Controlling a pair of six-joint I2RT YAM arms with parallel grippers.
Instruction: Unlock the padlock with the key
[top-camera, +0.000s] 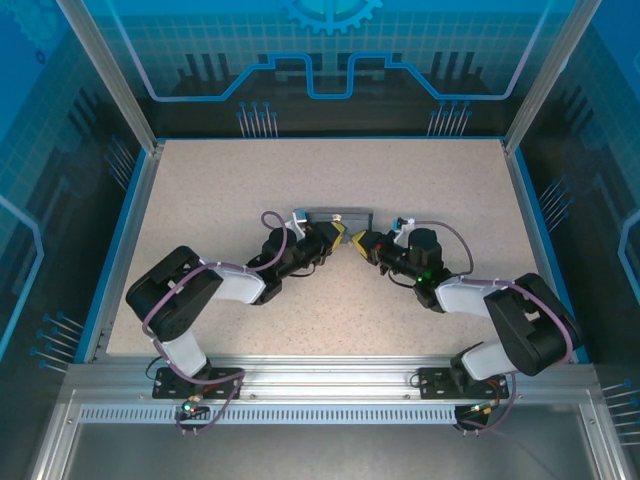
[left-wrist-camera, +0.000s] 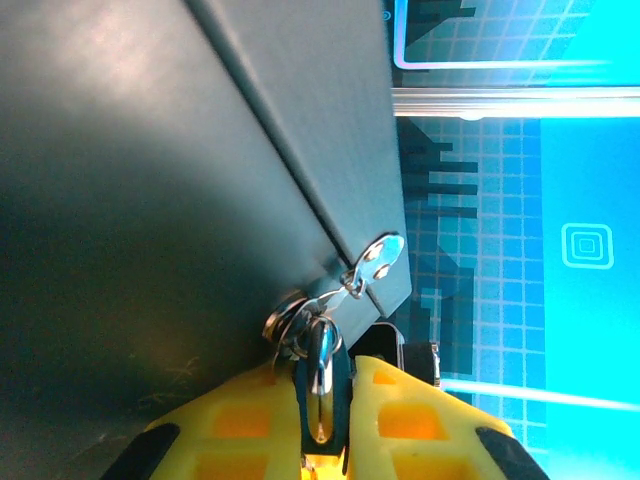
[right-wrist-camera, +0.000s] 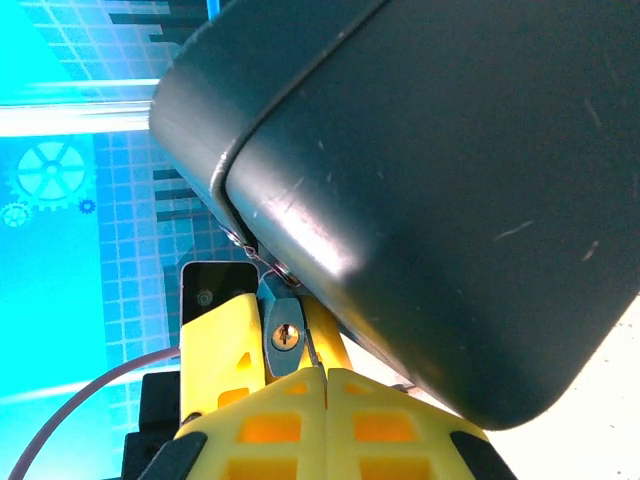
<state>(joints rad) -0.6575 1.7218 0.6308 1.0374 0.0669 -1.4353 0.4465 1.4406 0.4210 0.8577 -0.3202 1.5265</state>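
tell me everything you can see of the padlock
The padlock looks metal, with a grey body, a brass-coloured keyway facing the right wrist camera, and a shiny silver shackle. It is linked to the silver hasp on the dark grey box and clamped in the left gripper. The keyway looks empty.

One grey box (top-camera: 338, 216), one padlock (right-wrist-camera: 287, 337), one hasp (left-wrist-camera: 376, 260), two arms: left arm (top-camera: 215, 285), right arm (top-camera: 470, 295)
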